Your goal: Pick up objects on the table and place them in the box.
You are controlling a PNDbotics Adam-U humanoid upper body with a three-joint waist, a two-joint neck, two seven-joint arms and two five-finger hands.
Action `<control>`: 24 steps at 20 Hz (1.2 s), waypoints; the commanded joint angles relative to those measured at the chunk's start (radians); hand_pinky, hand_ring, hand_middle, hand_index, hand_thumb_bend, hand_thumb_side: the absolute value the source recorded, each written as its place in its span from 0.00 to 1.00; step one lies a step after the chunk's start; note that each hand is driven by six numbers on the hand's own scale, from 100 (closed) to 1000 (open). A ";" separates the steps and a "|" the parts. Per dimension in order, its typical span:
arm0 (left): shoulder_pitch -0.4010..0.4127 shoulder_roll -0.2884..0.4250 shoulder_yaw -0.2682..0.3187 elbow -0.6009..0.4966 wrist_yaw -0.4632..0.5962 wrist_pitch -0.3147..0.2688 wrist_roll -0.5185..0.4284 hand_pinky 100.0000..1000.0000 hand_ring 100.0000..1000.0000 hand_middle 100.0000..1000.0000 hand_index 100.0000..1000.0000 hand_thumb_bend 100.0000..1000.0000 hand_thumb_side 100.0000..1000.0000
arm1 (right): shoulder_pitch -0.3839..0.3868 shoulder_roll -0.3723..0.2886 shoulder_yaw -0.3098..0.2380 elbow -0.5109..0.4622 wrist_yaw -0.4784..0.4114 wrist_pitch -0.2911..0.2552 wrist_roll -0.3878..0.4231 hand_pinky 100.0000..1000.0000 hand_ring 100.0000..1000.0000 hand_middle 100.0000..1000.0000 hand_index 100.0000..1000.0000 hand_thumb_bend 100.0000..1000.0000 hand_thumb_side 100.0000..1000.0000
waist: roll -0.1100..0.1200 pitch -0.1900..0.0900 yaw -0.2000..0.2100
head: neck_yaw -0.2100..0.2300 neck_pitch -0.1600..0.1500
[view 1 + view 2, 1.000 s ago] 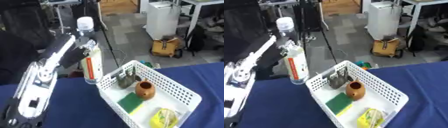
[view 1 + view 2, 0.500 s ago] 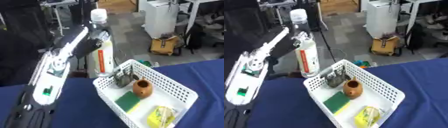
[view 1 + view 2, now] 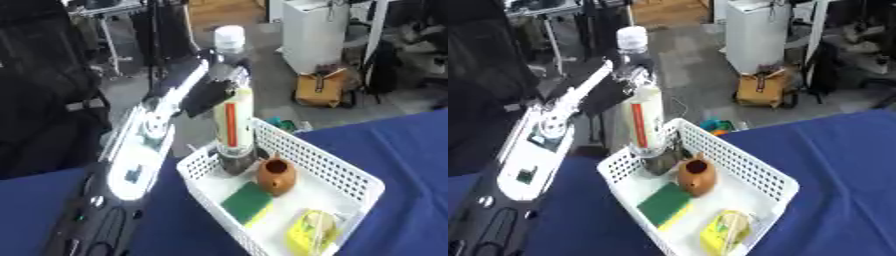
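Note:
My left hand (image 3: 213,89) is shut on a clear plastic bottle (image 3: 233,111) with a white cap and a white label with a red stripe. The bottle stands upright, its base over the far left corner of the white perforated basket (image 3: 354,171). Inside the basket lie a brown clay pot (image 3: 275,173), a green and yellow sponge (image 3: 248,201), a yellow packet (image 3: 311,231), and a dark metallic thing partly hidden behind the bottle's base. My right hand shows in no view.
The basket sits on a blue tablecloth (image 3: 411,145). My left arm (image 3: 136,165) stretches from the lower left up to the bottle. Beyond the table's far edge lie grey floor, a yellow bag (image 3: 320,88), a white cabinet and dark stands.
My left hand has carried the bottle rightward from beside the basket to above its far left corner. The camera view has also shifted.

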 commanded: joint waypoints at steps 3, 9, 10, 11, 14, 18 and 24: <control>-0.029 0.001 -0.005 0.070 0.009 -0.020 0.049 1.00 1.00 0.93 0.85 0.00 1.00 | -0.017 -0.004 0.003 -0.012 -0.012 -0.003 0.007 0.61 0.46 0.55 0.67 0.00 0.78 | -0.006 -0.013 -0.006 | 0.006 -0.016; -0.035 -0.013 -0.021 0.147 0.017 -0.070 0.066 1.00 1.00 0.99 0.99 0.00 1.00 | -0.027 -0.001 0.007 -0.012 -0.016 -0.007 0.009 0.61 0.46 0.55 0.67 0.00 0.78 | -0.002 -0.005 -0.017 | 0.011 -0.024; -0.037 -0.014 -0.023 0.156 0.011 -0.079 0.061 1.00 1.00 0.99 1.00 0.00 1.00 | -0.028 -0.001 0.007 -0.012 -0.016 -0.008 0.009 0.61 0.46 0.55 0.67 0.00 0.78 | -0.002 -0.004 -0.018 | 0.012 -0.025; -0.038 -0.014 -0.024 0.164 0.002 -0.084 0.057 1.00 1.00 1.00 1.00 0.00 1.00 | -0.030 -0.001 0.008 -0.012 -0.017 -0.008 0.009 0.61 0.46 0.55 0.67 0.00 0.78 | -0.001 -0.003 -0.019 | 0.012 -0.025; -0.043 -0.017 -0.021 0.186 -0.025 -0.090 0.050 1.00 1.00 1.00 1.00 0.00 1.00 | -0.033 -0.001 0.009 -0.012 -0.018 -0.010 0.009 0.61 0.46 0.55 0.67 0.00 0.78 | 0.000 0.000 -0.023 | 0.013 -0.025; -0.041 -0.027 -0.017 0.232 -0.025 -0.092 0.045 1.00 1.00 1.00 1.00 0.00 1.00 | -0.040 0.000 0.011 -0.012 -0.020 -0.011 0.010 0.61 0.46 0.55 0.67 0.00 0.78 | 0.004 0.007 -0.031 | 0.012 -0.026; -0.052 -0.022 -0.023 0.297 -0.039 -0.141 0.003 1.00 1.00 1.00 1.00 0.09 1.00 | -0.048 0.002 0.015 -0.012 -0.025 -0.014 0.013 0.61 0.46 0.54 0.67 0.00 0.78 | 0.010 0.014 -0.042 | 0.008 -0.028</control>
